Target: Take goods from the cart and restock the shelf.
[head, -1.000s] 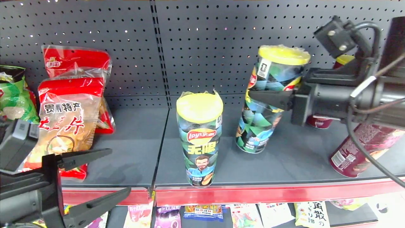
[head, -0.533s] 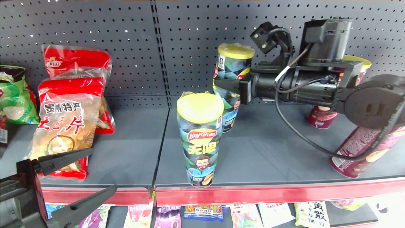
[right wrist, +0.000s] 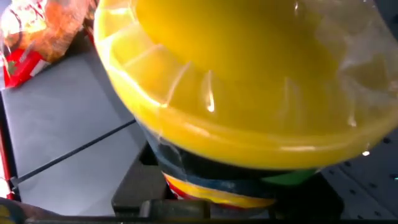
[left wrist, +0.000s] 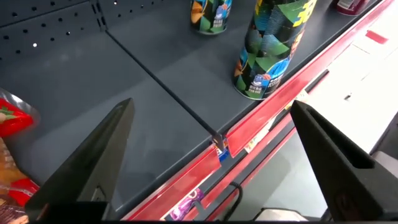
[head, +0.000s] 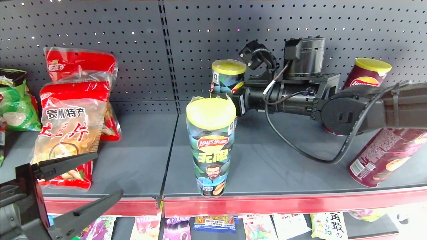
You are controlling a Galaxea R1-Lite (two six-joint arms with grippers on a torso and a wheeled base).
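A green chip can with a yellow lid is at the back of the grey shelf, with my right gripper shut on its side. The right wrist view has its lid close up. Directly in front stands a matching can at the shelf's red front edge, hiding the held can's lower half. In the left wrist view both cans appear, the front one and the held one; whether the held one touches the shelf I cannot tell. My left gripper hangs open and empty at the shelf's front left.
Two maroon cans are at the right, one upright at the back and one tilted near the front. Red snack bags and a green bag fill the left. Small packets line the lower shelf.
My right arm has carried the green can left and back, from the shelf's right middle to behind the front can. My left gripper barely moved and stays open.
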